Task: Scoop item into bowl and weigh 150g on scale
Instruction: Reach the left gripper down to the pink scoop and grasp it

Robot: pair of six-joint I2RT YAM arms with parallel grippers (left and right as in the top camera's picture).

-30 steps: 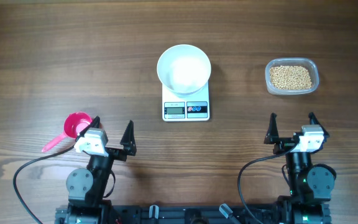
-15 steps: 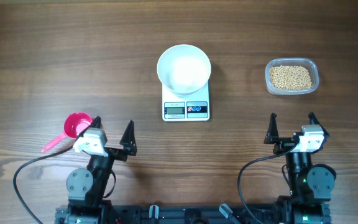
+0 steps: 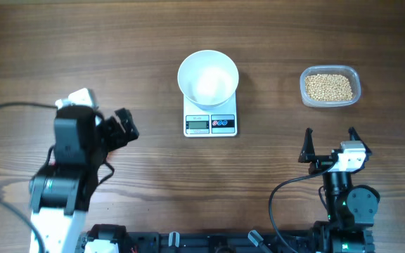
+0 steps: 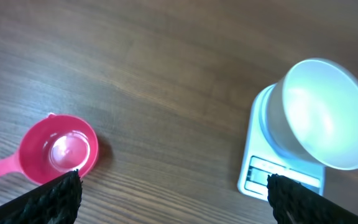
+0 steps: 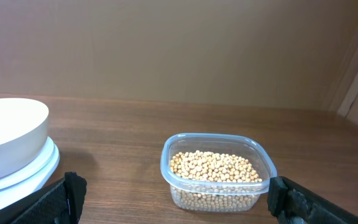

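Spread wide, the left gripper (image 4: 173,190) is centred on bare table beside the pink scoop (image 4: 58,151), left of the scale (image 3: 210,124); the right gripper (image 3: 330,144) is wide too. The beans (image 3: 330,86) are kept far right.

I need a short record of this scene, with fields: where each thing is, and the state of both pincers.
bowl: white, empty, stands on the scale
scale: middle of the table, display toward the robot
beans: in a clear container, right of the scale, apart from it
scoop: pink, empty, on the table left of the scale
left pincer: open, holds nothing, raised near the scoop
right pincer: open, holds nothing, faces the container
progress: no beans in the bowl yet
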